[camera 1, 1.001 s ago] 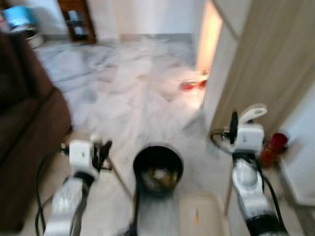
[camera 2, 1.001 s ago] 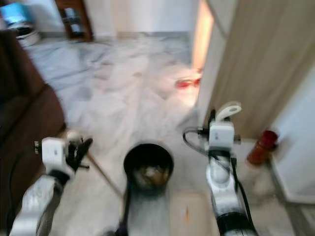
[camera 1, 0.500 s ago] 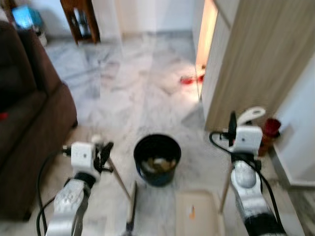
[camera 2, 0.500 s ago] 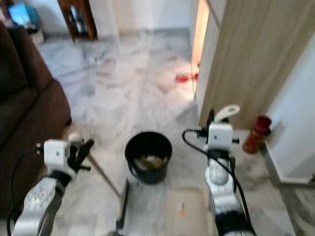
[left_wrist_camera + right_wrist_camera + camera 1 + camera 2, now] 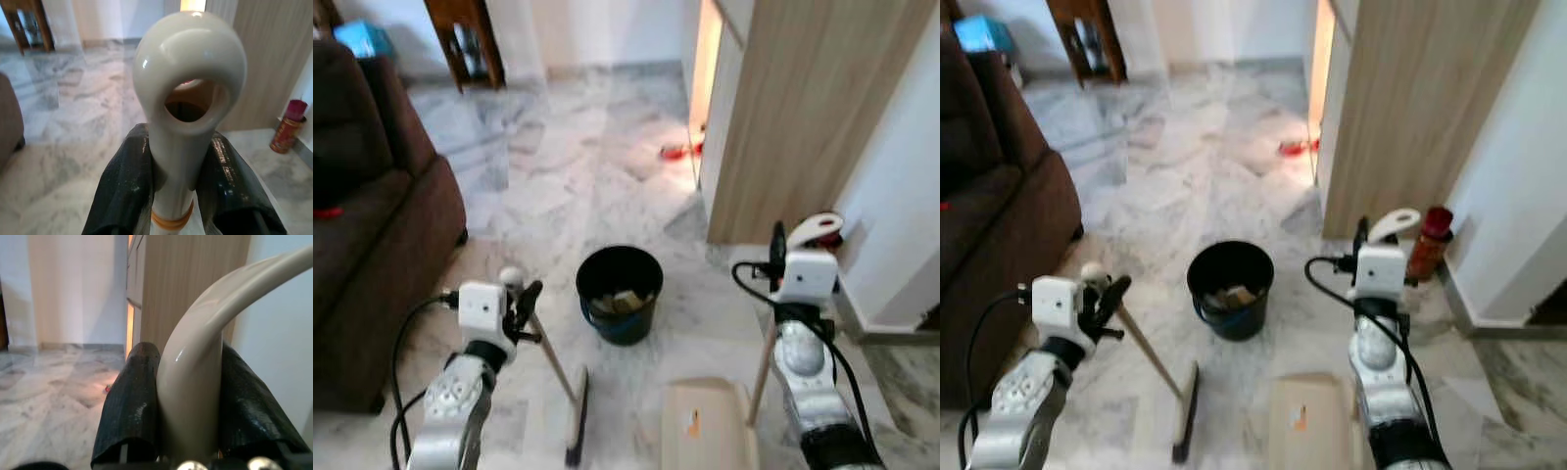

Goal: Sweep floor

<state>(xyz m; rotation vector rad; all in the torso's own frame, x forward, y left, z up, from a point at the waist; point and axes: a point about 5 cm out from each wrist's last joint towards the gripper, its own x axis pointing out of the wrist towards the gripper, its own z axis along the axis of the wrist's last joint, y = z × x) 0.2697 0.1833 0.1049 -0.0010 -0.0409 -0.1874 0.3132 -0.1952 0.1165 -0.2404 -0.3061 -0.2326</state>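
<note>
My left gripper (image 5: 523, 297) is shut on the white, ring-ended top of a broom handle (image 5: 188, 73), a black finger (image 5: 124, 186) on each side of it. The stick slants down to the broom head (image 5: 576, 429) on the marble floor. My right gripper (image 5: 781, 243) is shut on the curved cream grip of the dustpan handle (image 5: 195, 382). Its pole runs down to the beige dustpan (image 5: 705, 433) on the floor at the front. A black bucket (image 5: 620, 292) holding some scraps stands between the two arms, just beyond the broom head.
A brown sofa (image 5: 372, 225) fills the left side. A wooden panel (image 5: 793, 108) and a white wall close in the right, with a red bottle (image 5: 1427, 243) at their foot. Small red items (image 5: 674, 152) lie by a lit doorway. Open marble floor stretches ahead.
The whole view has shifted and sharpened as the camera moved: the bucket and panel now sit farther up the picture, and more floor shows on the right. Both grips are unchanged.
</note>
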